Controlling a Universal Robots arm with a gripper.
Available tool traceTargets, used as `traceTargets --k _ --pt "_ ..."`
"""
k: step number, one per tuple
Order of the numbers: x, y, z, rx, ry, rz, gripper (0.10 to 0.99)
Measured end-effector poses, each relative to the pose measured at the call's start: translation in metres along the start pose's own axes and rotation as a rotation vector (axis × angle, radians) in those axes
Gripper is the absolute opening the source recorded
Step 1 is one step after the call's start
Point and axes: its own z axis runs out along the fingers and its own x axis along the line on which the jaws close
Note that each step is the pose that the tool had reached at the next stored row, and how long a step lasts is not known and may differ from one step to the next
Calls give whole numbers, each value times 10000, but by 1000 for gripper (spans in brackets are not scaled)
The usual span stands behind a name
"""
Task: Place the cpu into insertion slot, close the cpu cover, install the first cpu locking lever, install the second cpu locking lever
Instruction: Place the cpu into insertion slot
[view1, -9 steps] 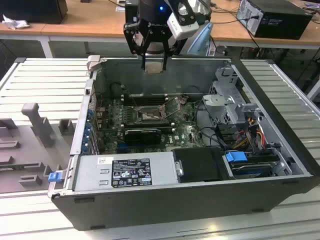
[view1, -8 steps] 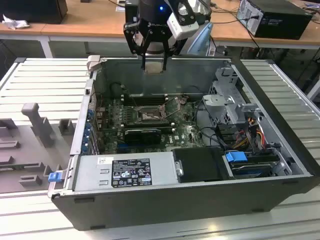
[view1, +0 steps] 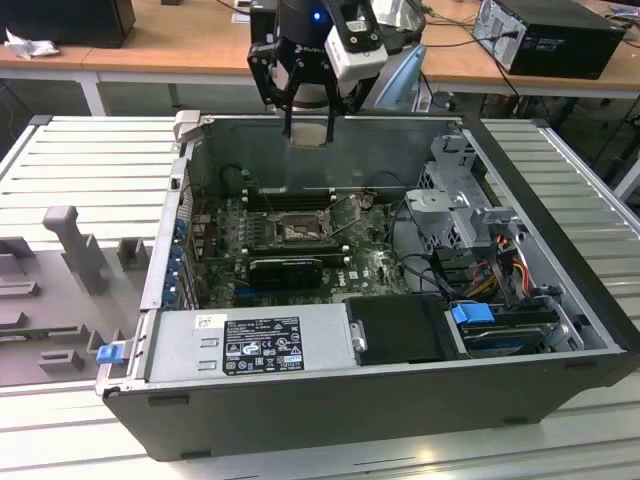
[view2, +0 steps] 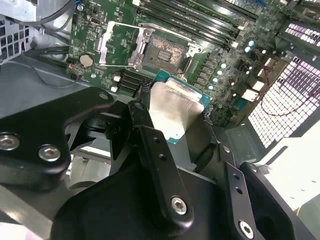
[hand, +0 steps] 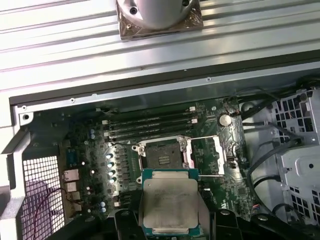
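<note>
My gripper (view1: 308, 128) hangs above the back wall of the open computer case, shut on the cpu (view1: 308, 137). In both wrist views the cpu (hand: 170, 202) (view2: 175, 107) is a pale silver square on a green carrier, clamped between the dark fingers (view2: 145, 127). The insertion slot (hand: 160, 152) (view2: 165, 50) (view1: 298, 230) lies uncovered on the green motherboard, its dark centre showing, well below the chip. Beside the slot, the cpu cover (hand: 210, 156) (view2: 117, 45) is swung open as a silvery frame.
Long black memory slots (hand: 150, 125) run along the far side of the socket. A power supply (view1: 250, 345) fills the case front, and a drive cage (view1: 450, 205) with cables stands at the exterior view's right. A grey fixture (view1: 75, 250) sits outside the case.
</note>
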Motion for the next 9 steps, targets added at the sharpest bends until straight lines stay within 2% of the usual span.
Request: traceTargets --k 9 --pt "0 0 0 -14 -60 676 525"
